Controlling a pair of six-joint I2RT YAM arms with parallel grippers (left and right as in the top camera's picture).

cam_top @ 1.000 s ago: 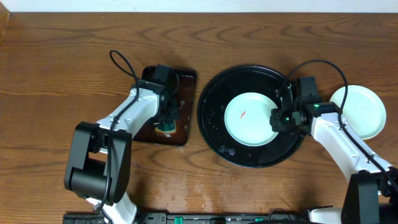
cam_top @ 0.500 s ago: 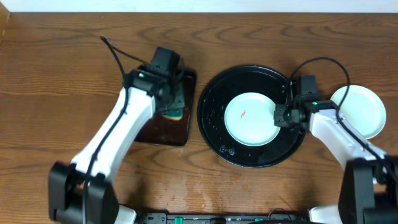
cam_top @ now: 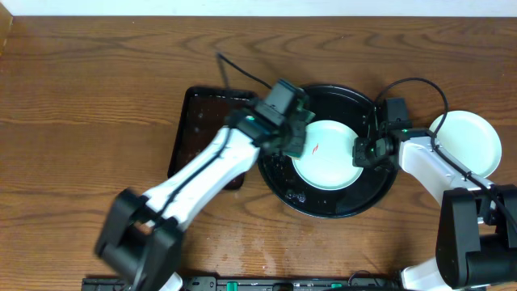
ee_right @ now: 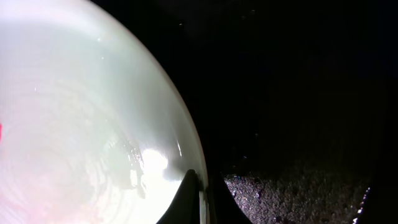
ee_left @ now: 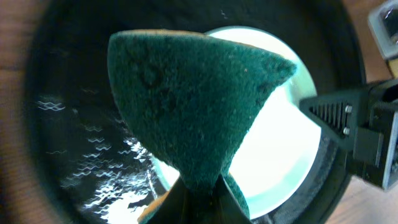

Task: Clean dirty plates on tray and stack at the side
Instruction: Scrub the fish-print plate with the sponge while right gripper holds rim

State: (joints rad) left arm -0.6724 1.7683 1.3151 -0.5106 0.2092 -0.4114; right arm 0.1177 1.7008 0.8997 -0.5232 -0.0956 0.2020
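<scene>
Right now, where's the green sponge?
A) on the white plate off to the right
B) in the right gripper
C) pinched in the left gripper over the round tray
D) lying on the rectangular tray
C: the left wrist view shows the sponge clamped in the left gripper above the plate that sits on the round tray.

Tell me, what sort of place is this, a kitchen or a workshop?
Probably a robot test bench staged as a dishwashing corner, not a real kitchen: a wooden table, a wet black tray holding a smeared plate, and a green sponge clamped in the left hand.
</scene>
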